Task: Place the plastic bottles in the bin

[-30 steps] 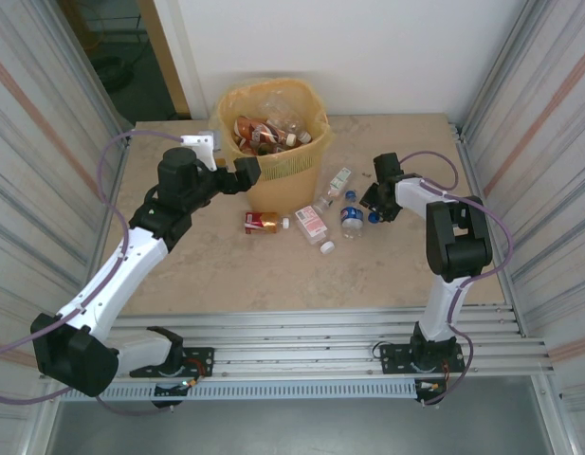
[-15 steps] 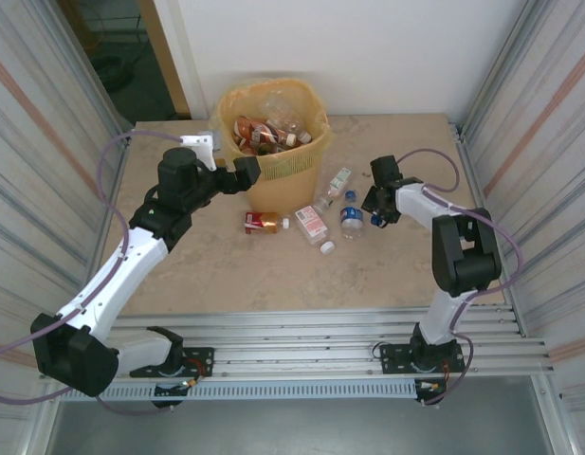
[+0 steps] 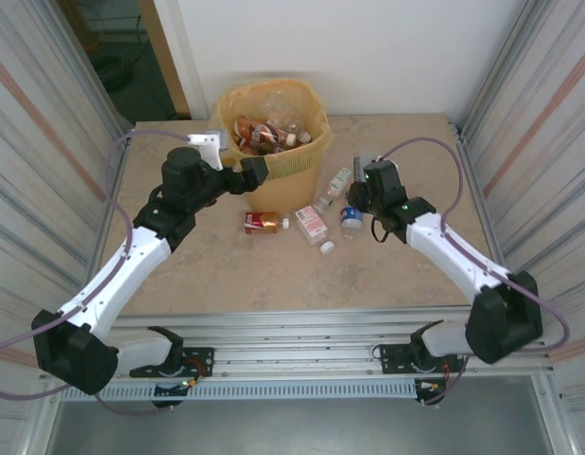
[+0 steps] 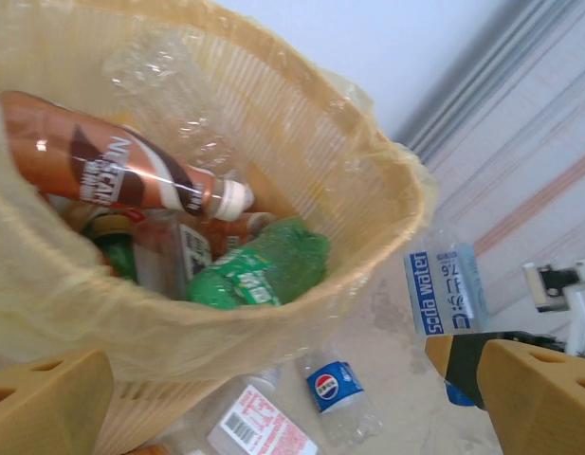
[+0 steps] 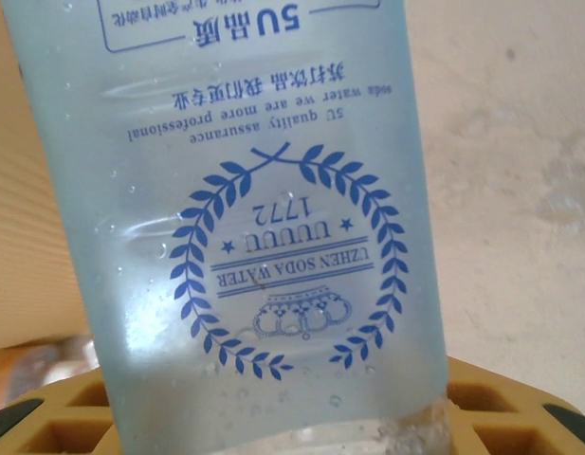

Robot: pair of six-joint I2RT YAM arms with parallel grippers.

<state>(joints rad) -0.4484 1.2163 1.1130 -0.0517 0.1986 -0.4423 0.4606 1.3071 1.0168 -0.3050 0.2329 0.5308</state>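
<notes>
Soda bottle point(image 5: 273, 237) is clamped in the right gripper point(image 3: 360, 185), at four o'clock from the bin point(image 3: 290, 169). Other bottles point(image 3: 313, 225) lie on the table point(image 3: 226, 275) at five o'clock, and more fill the bin. Left gripper point(image 3: 252, 173) hangs at seven o'clock with its jaws spread.

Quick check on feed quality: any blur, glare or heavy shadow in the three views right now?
Top external: even light, soft shadows, bin and table sharp. Left wrist: tilted frame, bag liner bright but without glare, its own near fingers soft. Right wrist: soda water bottle very close, label print crisp and upside down, table behind slightly soft.
</notes>
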